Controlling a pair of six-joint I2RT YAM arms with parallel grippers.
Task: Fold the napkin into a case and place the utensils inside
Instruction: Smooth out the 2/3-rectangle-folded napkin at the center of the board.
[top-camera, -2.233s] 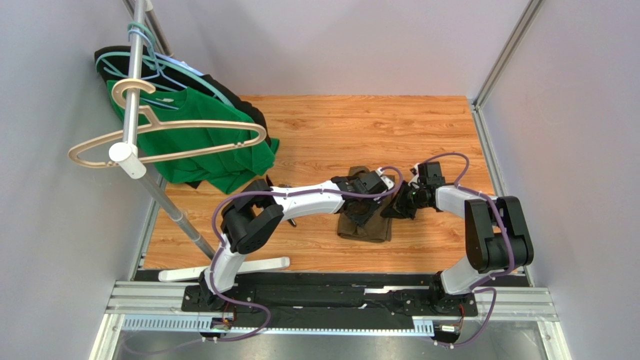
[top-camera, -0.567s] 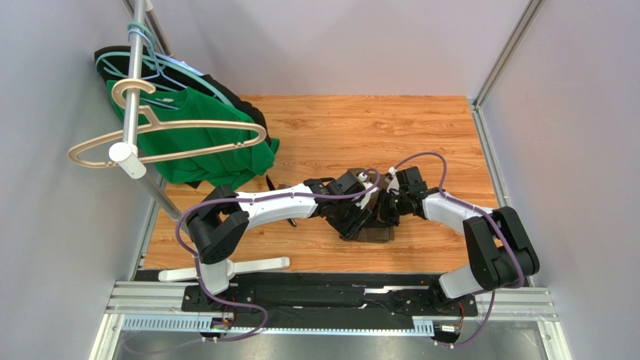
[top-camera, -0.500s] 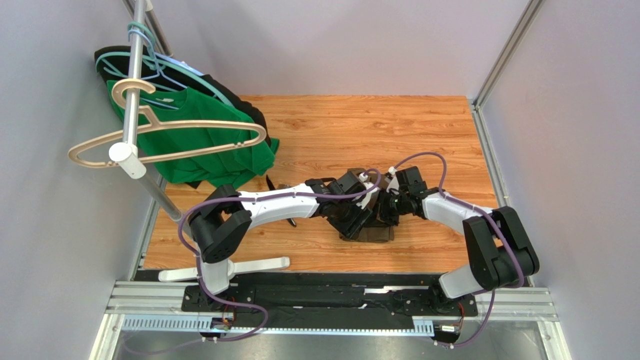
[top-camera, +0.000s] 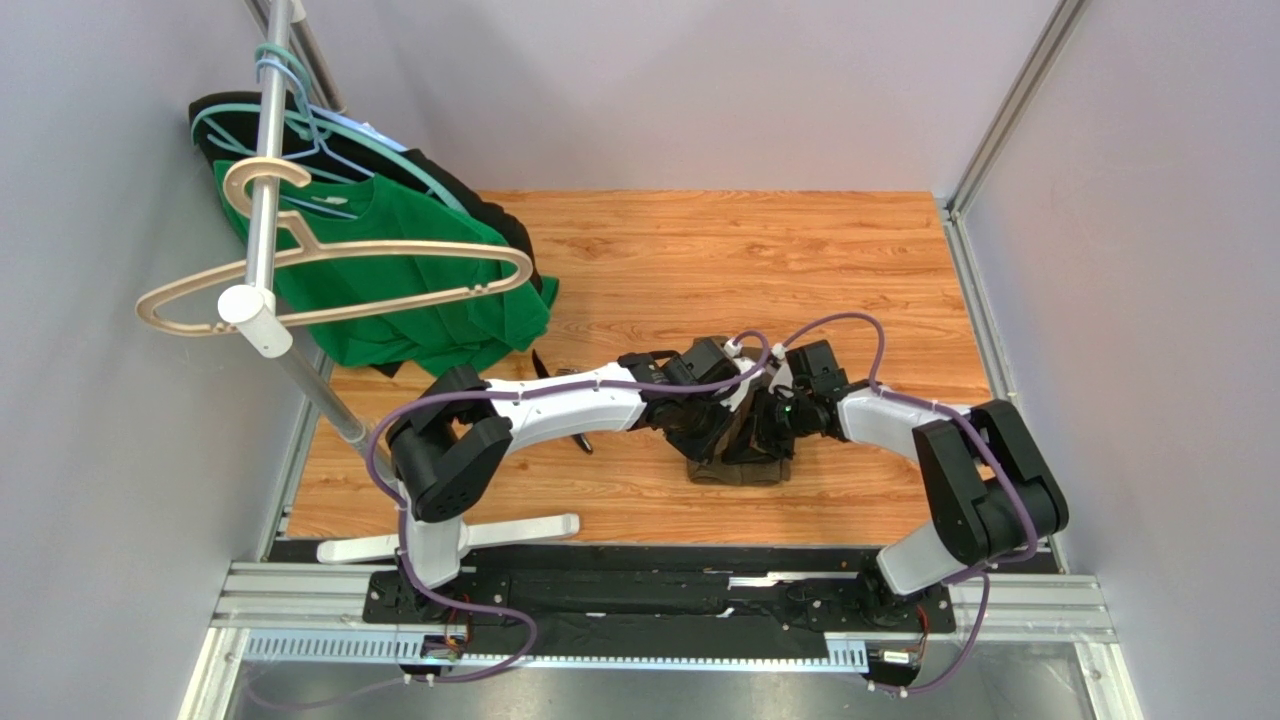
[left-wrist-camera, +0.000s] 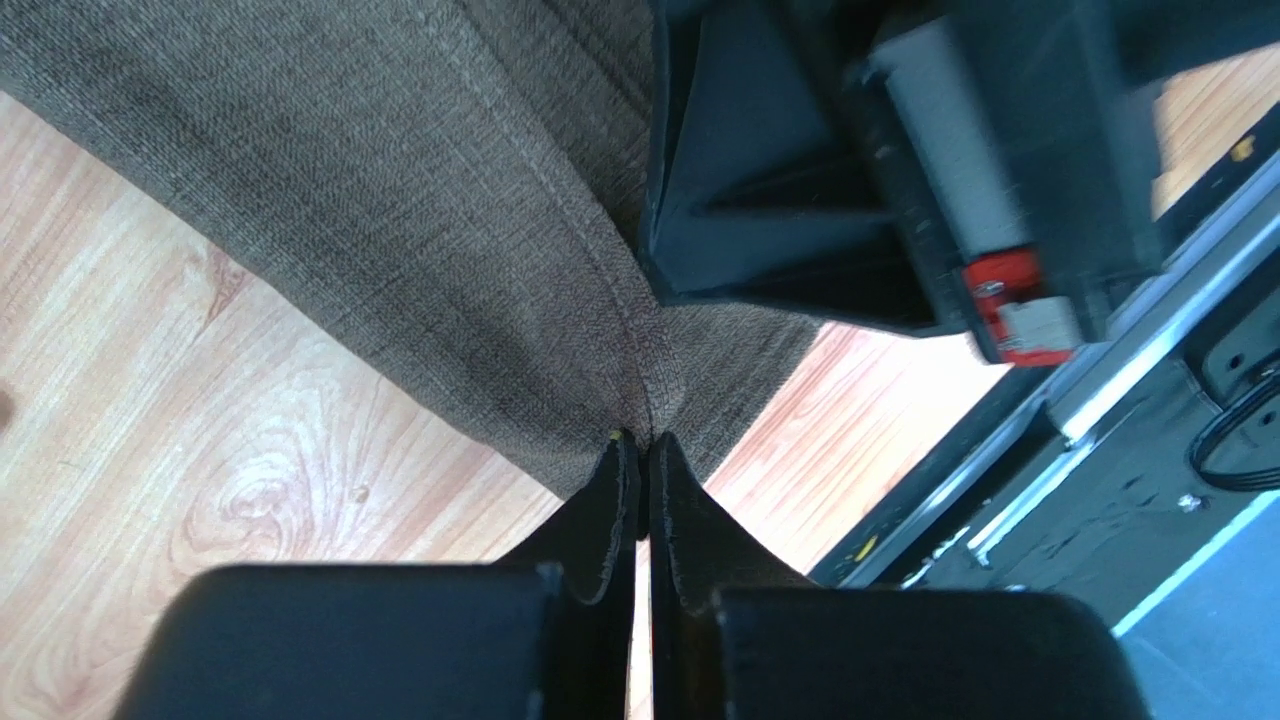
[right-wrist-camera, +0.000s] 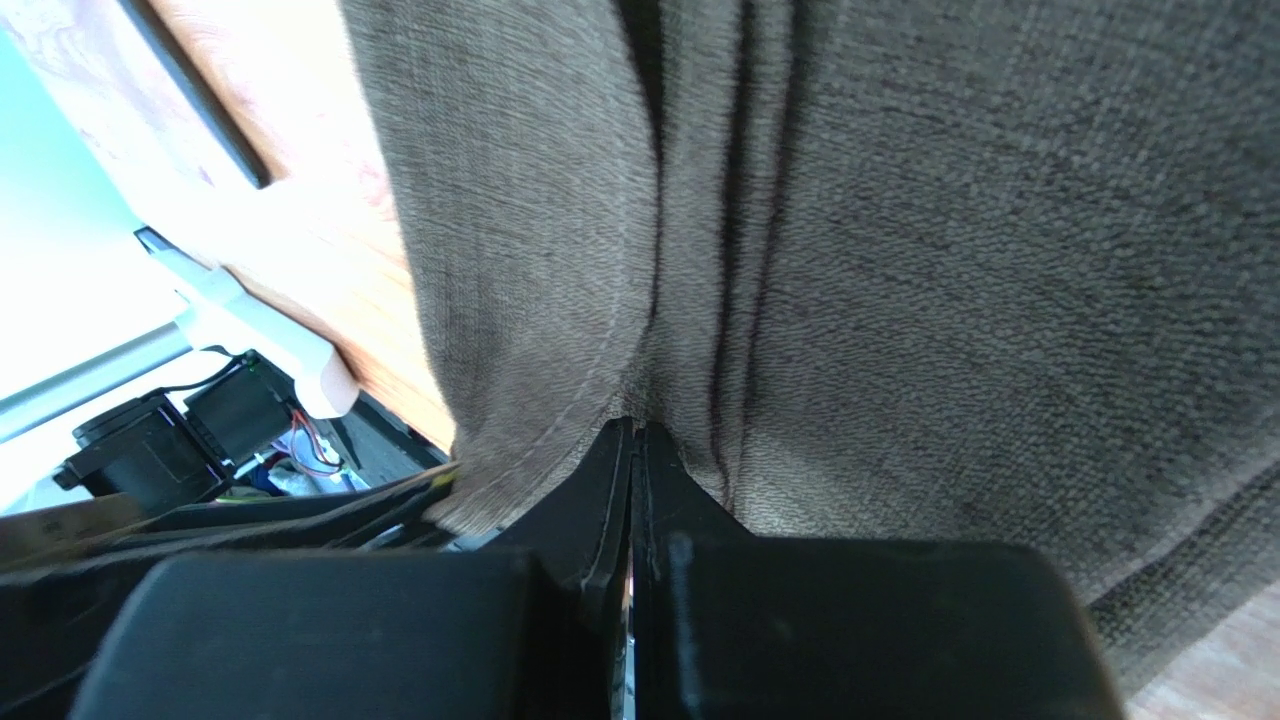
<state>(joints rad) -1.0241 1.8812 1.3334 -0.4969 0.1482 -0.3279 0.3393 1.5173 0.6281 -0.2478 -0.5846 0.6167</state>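
left gripper (left-wrist-camera: 646, 447): pinched on napkin (top-camera: 739, 467) edge
right gripper (right-wrist-camera: 634, 435): pinched on a fold
done: partly folded
to do: finish case, add utensils

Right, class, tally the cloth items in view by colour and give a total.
Olive-brown: 1, napkin
Green: 1, shirt
Black: 1, garment
Total: 3
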